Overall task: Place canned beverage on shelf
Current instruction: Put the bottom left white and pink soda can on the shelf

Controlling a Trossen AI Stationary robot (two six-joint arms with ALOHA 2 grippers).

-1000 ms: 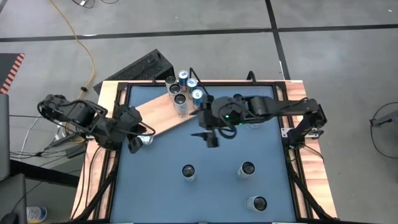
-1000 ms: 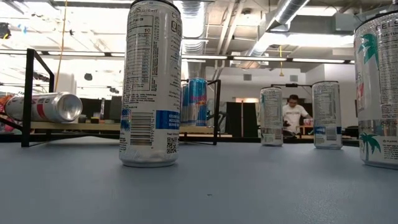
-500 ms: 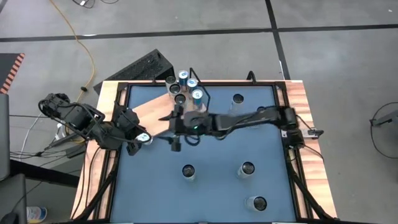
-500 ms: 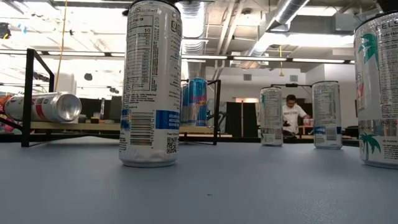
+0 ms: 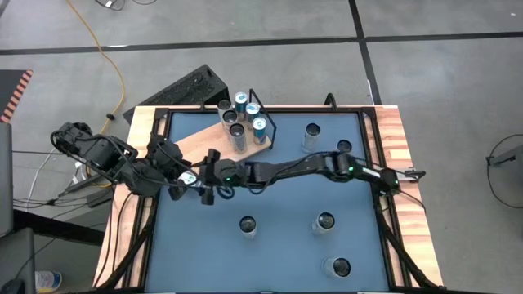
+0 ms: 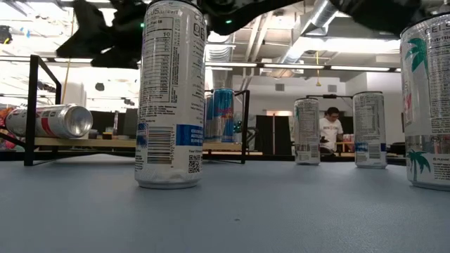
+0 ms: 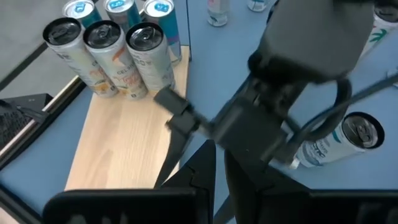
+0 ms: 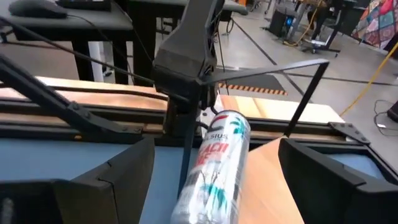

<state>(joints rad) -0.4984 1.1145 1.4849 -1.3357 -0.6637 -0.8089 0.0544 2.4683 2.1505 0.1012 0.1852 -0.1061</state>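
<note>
A silver can (image 8: 214, 168) with red letters lies on its side on the pale wooden shelf (image 5: 196, 151). The right gripper (image 5: 208, 178) is wide open around it, holding nothing. The left gripper (image 5: 176, 184) is closed beside it.

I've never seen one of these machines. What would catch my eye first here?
Probably the right arm stretched across the blue table, its open right gripper reaching toward a can lying on its side at the near end of the pale-wood shelf. The shut left gripper sits right beside that can. At the shelf's far end, a cluster of upright cans stands inside a black wire frame.
</note>
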